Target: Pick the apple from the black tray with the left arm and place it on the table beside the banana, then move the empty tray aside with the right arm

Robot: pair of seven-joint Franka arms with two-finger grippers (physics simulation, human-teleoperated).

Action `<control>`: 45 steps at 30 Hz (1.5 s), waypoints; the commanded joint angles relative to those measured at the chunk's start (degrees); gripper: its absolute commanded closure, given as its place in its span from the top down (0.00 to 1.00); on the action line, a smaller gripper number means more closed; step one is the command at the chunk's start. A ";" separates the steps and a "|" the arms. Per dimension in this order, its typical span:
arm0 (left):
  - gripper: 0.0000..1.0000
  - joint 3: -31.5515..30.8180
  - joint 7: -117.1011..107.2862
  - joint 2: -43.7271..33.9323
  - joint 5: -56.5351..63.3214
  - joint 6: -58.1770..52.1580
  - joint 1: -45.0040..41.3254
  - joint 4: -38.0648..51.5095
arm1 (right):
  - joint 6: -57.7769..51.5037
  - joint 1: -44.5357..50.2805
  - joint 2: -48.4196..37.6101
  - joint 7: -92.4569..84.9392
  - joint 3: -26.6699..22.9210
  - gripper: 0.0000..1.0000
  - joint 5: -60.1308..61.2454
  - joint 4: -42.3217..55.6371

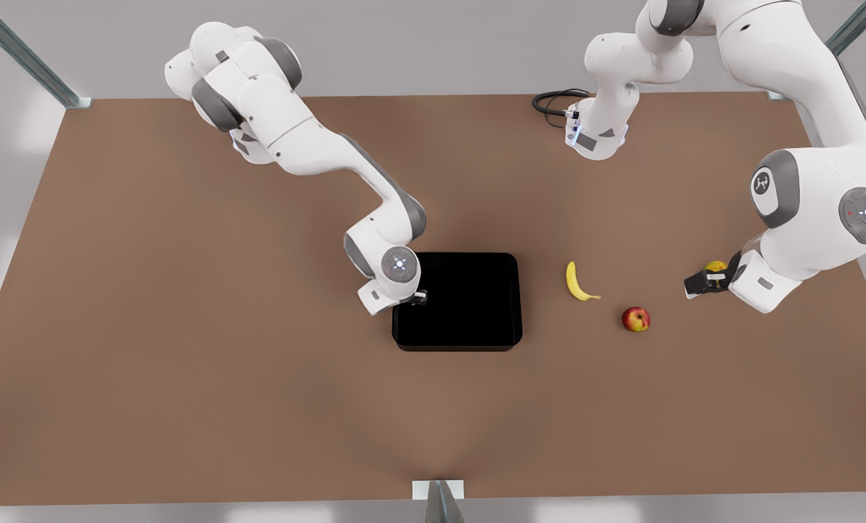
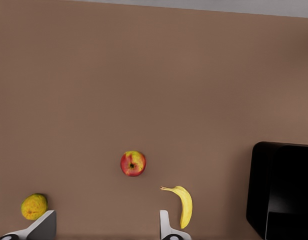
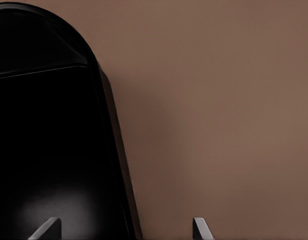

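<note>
Apple [image 1: 636, 319] already down on the tabletop [image 1: 186, 327], close by the banana [image 1: 580, 282], well clear of both grippers; that half of the task judged complete.

Left gripper [image 1: 697, 284] parked at the front view's right, high over the tabletop, fingers spread wide and empty. Dull yellow-green fruit [image 1: 715, 266] just behind it, near one fingertip in the left wrist view [image 2: 34, 206]; apple [image 2: 133, 163] ahead of the gripper, banana [image 2: 183, 205] close by the other finger. Left arm judged waiting, pulled back so as not to disturb the fruit.

Right gripper [image 1: 418, 296] low at the edge of the black tray [image 1: 469, 305], the edge farther from the fruit. Fingers [image 3: 201, 229] wide apart, straddling the tray's raised rim [image 3: 111, 140]: one inside over the glossy floor, one outside over bare tabletop. Nothing gripped yet. Stance judged a set-up for pinching the rim, so the empty tray can be dragged or lifted aside. Next move likely needs a firm pinch on the rim.
</note>
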 commanded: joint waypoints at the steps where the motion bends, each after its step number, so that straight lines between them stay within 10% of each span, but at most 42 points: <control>1: 1.00 0.05 -1.26 -0.06 0.05 -0.06 0.01 0.03 | 1.58 0.08 -0.03 -5.23 -0.06 0.98 -1.42 -0.61; 14: 1.00 -0.04 -1.26 -0.06 0.14 -0.15 0.01 -0.06 | 6.94 -0.10 0.23 -4.62 -0.06 0.95 -1.16 -5.09; 32: 1.00 -0.04 -1.26 -0.06 0.14 -0.24 -0.08 -0.15 | 7.82 -0.98 0.94 -4.97 -0.06 0.20 3.50 -5.01; 45: 1.00 -0.04 -1.26 -0.06 0.14 -0.24 -0.08 -0.15 | 6.67 -0.98 -0.47 -4.97 0.29 0.14 4.38 -4.83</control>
